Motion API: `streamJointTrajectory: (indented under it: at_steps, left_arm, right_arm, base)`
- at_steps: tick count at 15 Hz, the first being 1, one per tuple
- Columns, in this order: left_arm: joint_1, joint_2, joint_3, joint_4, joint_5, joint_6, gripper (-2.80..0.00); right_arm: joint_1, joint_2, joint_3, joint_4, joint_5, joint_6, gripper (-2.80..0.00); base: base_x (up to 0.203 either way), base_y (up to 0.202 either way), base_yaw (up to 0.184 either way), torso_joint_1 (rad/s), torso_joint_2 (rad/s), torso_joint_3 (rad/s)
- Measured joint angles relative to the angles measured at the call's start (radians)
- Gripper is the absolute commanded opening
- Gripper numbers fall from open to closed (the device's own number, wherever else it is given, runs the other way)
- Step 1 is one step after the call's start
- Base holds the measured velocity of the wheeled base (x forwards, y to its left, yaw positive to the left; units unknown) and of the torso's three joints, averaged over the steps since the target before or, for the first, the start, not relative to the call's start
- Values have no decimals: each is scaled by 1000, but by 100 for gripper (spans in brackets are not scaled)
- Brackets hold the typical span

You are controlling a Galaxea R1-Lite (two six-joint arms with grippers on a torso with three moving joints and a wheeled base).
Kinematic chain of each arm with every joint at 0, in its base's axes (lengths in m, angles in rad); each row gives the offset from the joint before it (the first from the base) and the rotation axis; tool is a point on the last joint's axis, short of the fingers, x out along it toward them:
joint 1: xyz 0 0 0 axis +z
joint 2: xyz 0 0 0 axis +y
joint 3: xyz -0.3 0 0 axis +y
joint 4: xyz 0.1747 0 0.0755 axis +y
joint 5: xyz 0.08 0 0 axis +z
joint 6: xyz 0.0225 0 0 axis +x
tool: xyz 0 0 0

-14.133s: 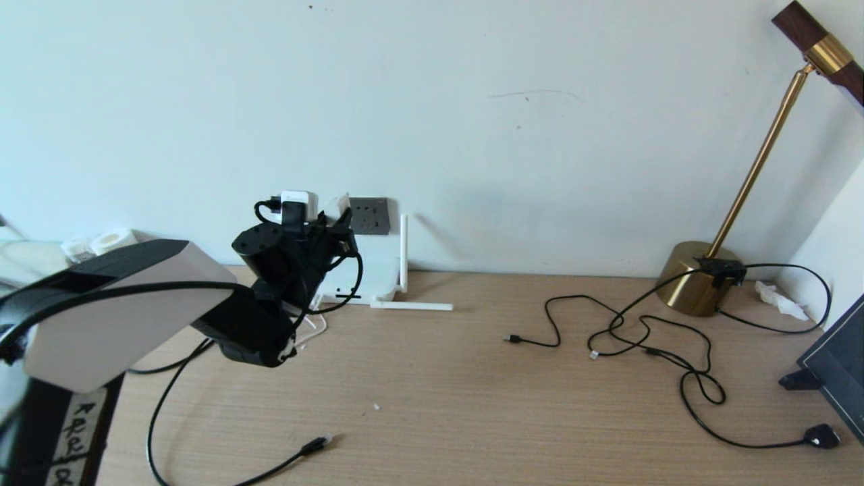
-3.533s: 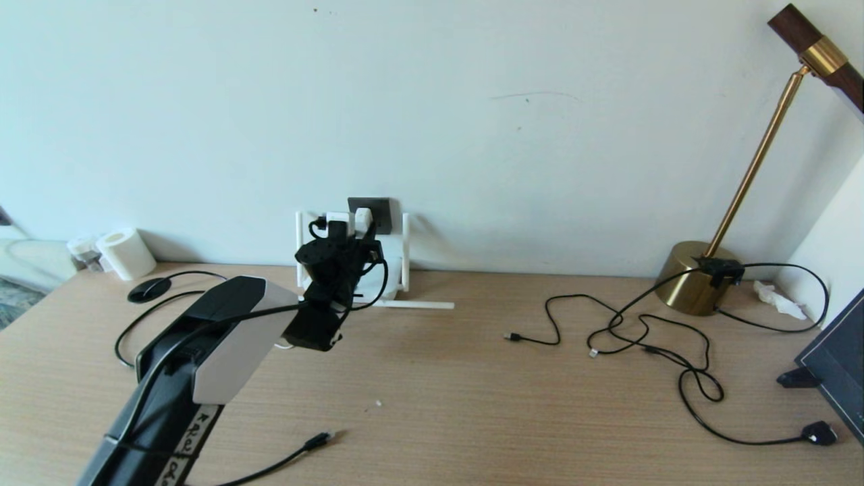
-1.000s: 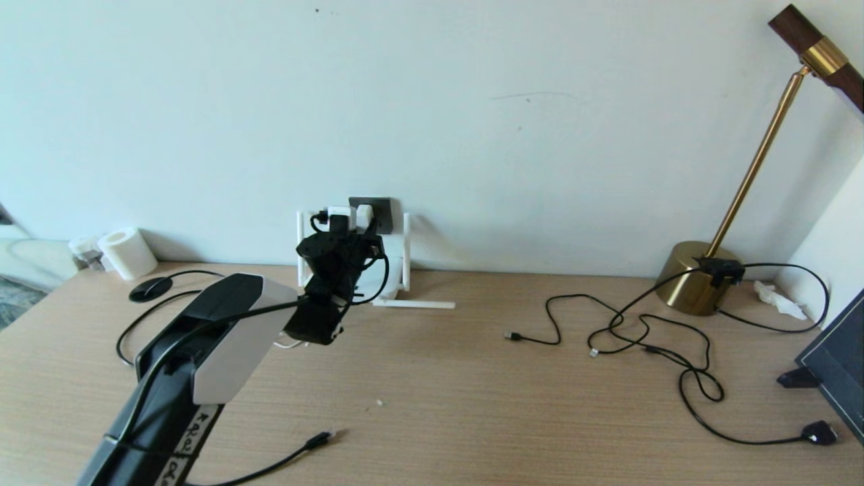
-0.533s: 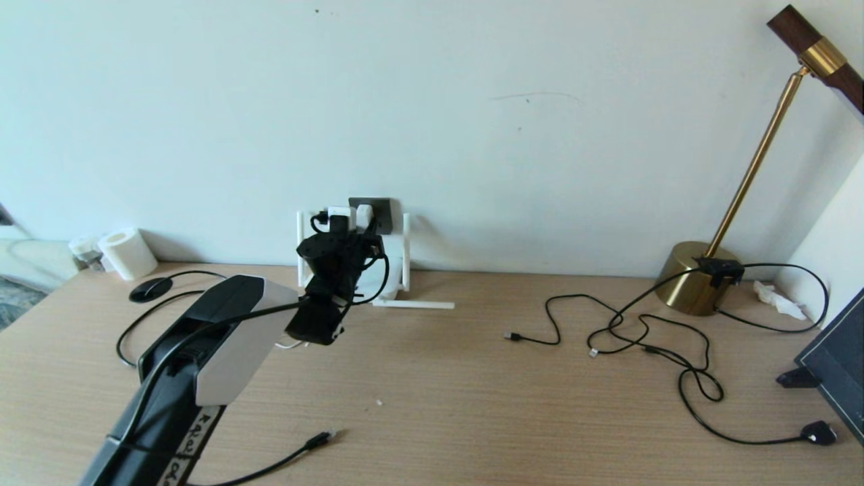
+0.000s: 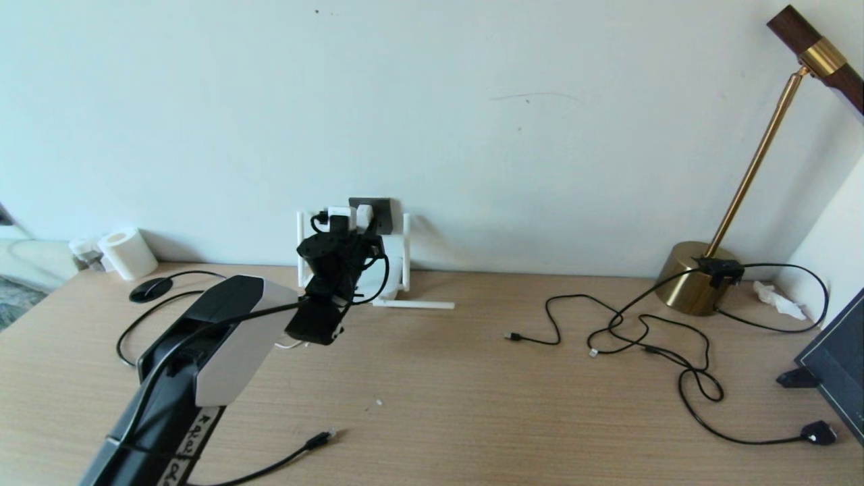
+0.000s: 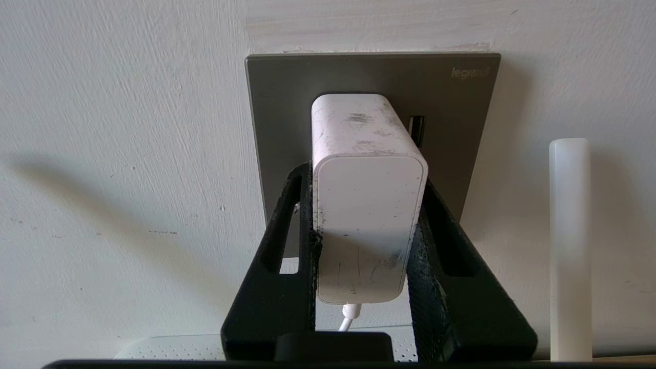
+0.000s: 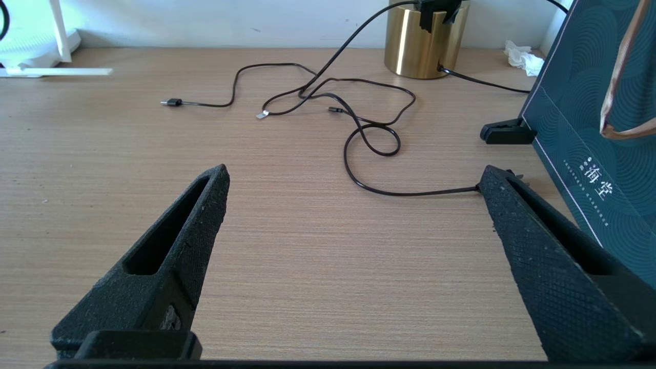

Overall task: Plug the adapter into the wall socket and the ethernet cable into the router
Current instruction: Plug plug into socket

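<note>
Left gripper [image 6: 366, 215] is clamped on the adapter [image 6: 366, 205], its two black textured fingers [image 6: 302, 225] pressing the block's side faces while its far end sits against the socket [image 6: 369, 82] on the wall. From the wrist view I cannot tell whether the prongs are fully seated. If the fingers let go while the plug is only partly in, the adapter could sag or drop out under the pull of its thin white cord [image 6: 348, 320]; a slightly skewed push could also jam the prongs at the holes. The adapter is a smooth, scuffed white plastic block with rounded edges; the socket is a flat, matte grey square plate. The router [image 5: 385, 277], a flat white box, stands below it with slim stick antennas [image 6: 569, 246]. The ethernet cable [image 5: 297, 452] lies untouched on the wood-grain desk [image 5: 472, 405], well apart from the router. Right gripper [image 7: 353, 266] hangs idle over the desk, spread wide and empty.
</note>
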State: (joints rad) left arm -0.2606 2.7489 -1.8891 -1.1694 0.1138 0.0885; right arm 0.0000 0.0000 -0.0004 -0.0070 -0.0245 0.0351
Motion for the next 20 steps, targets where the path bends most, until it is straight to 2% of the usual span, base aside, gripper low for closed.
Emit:
streamJointTrajectory:
  at_steps: [20]
  left_arm:
    - [4,21,-34,30,0,0,-280]
  right_arm:
    - [0,0,0,0,0,0,0]
  base:
    - [0,0,0,0,0,0]
